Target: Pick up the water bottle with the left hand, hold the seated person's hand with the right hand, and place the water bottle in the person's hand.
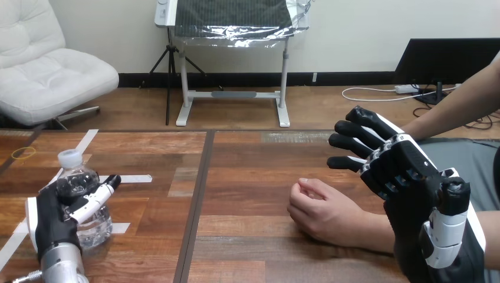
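The clear, white-capped water bottle (75, 175) stood upright left of the tabletop seam (199, 194); the person's hand (321, 212) lay loosely curled right of it.

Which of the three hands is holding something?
The robot's left hand, fingers curled round the water bottle. Its right hand is open; the person's hand rests loosely curled on the table.

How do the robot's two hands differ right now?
The left hand has its fingers curled round the water bottle; the right hand holds nothing, its fingers straight. The left hand sits low by the table at the left; the right hand is raised over the person's forearm, near the person's hand, a loose fist on the wood. Both are black with white shells.
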Tool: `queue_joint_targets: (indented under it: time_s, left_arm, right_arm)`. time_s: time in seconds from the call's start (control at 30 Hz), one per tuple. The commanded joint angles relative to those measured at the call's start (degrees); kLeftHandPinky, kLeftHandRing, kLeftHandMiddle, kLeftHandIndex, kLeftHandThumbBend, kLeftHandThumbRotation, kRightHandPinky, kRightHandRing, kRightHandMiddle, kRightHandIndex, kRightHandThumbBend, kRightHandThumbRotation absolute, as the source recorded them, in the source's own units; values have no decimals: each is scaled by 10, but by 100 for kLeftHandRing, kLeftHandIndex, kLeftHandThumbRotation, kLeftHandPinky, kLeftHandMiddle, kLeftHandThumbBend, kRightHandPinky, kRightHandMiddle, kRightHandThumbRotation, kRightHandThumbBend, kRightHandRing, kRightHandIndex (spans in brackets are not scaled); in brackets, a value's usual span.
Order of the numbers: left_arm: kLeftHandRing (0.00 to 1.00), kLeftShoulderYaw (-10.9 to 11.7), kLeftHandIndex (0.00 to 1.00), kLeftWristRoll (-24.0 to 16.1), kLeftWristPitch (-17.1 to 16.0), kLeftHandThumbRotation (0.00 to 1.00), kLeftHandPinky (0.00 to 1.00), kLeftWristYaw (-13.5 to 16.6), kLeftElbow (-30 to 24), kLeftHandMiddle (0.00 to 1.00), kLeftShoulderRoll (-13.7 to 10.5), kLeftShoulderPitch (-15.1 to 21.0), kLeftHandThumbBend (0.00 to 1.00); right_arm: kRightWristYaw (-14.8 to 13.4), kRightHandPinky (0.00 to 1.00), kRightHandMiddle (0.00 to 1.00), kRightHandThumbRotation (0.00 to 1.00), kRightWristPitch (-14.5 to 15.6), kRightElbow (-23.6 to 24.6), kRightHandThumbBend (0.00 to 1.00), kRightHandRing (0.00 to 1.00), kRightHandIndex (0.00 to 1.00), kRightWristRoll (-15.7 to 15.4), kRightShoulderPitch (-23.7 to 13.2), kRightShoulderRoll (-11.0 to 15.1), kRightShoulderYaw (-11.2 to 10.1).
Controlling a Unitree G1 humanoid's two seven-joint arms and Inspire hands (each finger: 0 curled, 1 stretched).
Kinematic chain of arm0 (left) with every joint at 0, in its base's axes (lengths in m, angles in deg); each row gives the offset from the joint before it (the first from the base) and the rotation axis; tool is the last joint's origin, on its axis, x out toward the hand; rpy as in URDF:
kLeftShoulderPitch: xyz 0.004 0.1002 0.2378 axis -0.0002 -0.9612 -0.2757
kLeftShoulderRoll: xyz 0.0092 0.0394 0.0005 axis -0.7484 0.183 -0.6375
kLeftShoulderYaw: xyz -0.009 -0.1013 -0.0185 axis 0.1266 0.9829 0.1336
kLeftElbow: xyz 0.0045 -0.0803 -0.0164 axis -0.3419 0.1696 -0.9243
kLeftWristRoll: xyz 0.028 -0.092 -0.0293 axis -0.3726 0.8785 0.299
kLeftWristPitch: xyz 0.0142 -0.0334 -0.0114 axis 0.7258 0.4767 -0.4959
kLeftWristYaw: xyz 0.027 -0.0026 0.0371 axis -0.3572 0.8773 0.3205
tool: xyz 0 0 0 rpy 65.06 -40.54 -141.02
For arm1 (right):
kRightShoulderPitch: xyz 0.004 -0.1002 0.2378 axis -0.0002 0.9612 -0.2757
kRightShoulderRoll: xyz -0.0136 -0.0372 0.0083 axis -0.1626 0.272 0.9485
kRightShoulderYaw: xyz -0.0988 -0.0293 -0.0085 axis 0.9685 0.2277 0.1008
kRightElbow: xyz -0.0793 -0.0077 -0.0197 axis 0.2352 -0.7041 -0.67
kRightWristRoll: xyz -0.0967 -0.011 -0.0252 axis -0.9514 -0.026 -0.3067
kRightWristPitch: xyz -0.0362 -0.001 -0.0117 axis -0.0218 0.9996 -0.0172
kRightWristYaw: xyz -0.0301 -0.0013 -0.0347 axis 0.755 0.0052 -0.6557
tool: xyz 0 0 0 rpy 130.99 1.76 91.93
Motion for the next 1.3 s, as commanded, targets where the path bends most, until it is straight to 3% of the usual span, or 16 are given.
queue_joint_targets:
  time_s: [0.0,0.63,0.9,1.07,1.27]
  left_arm:
    - [27,-10,39,-7,-41,0,24,-2,-54,32,1,25,62]
    - [22,-20,36,-8,-77,0,19,-15,-163,28,23,-10,61]
    - [21,-26,35,-13,-76,0,18,-15,-219,27,31,-22,62]
    - [21,-31,35,-6,-78,0,17,-27,-254,26,36,-28,63]
    - [20,-32,34,7,-73,0,16,-44,-291,26,43,-32,64]
  right_arm:
    - [-4,71,82,100,-2,3,80,80,83,-4,-36,5,-7]
    - [-3,72,81,96,2,-26,77,80,83,-21,-60,15,-20]
    - [-38,70,80,97,-5,-44,78,78,82,-106,-77,23,-38]
    - [-55,70,80,95,-7,-59,76,78,82,-157,-94,45,-53]
    - [-65,69,80,89,-3,-76,77,78,81,-188,-120,69,-67]
